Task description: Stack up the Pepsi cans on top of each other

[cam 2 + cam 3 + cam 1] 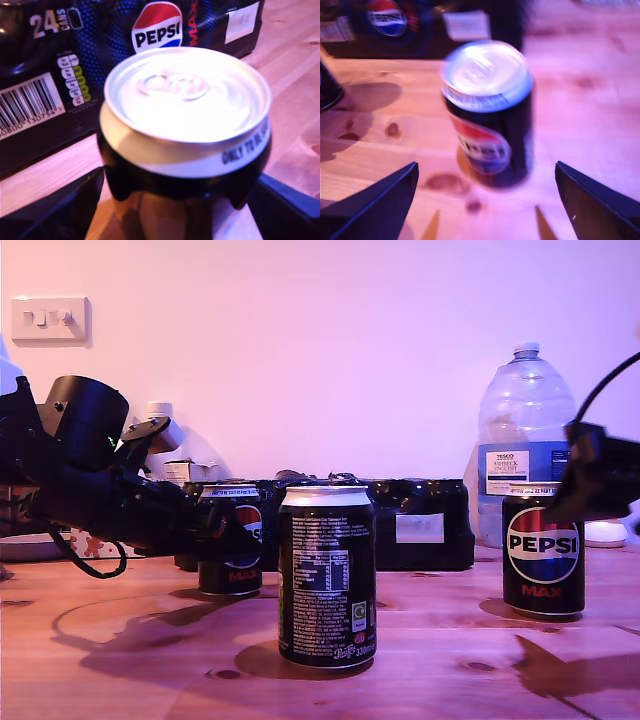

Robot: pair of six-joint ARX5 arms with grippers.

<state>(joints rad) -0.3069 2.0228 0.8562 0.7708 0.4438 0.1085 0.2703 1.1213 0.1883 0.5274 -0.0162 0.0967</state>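
Nothing was stacked: three Pepsi cans point(326, 577) stood apart on the surface point(440, 640), my first gripper point(177, 200) closing around one, my second gripper point(485, 200) wide open before another.

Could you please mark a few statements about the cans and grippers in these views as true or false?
1. All three Pepsi cans stand upright on the wooden table. True.
2. One can is already stacked on another. False: none is stacked.
3. My first gripper has a can between its fingers. True.
4. My second gripper is shut on a can. False: it is open, short of the can.
5. The multipack lies in front of the cans. False: it is behind them.
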